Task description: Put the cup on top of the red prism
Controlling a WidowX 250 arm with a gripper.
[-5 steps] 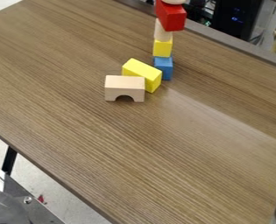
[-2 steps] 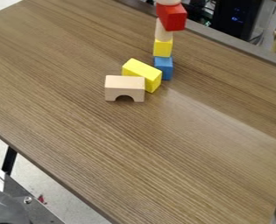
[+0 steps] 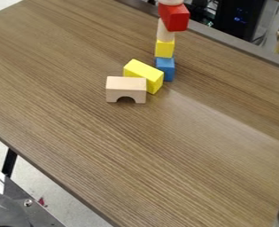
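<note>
at twelve o'clock, red prism point(image 3: 176, 17): on pale cylinder point(image 3: 165, 32), over yellow cube point(image 3: 164, 48), blue cube point(image 3: 165, 70).
pale round piece point(image 3: 171, 1): on the red prism; whether it is the cup, i cannot tell.
gripper: wide or narrow, i cannot tell.
arch block point(image 3: 126, 88): toward eleven o'clock, by yellow block point(image 3: 145, 73).

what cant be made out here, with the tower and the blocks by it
All in the camera view:
- Top of the pale piece on the red block: cut off by the top edge, so its full shape is unclear.
- Upper end of the pale column: hidden by the red block.
- Lower left of the blue block: behind the long yellow block.
</note>
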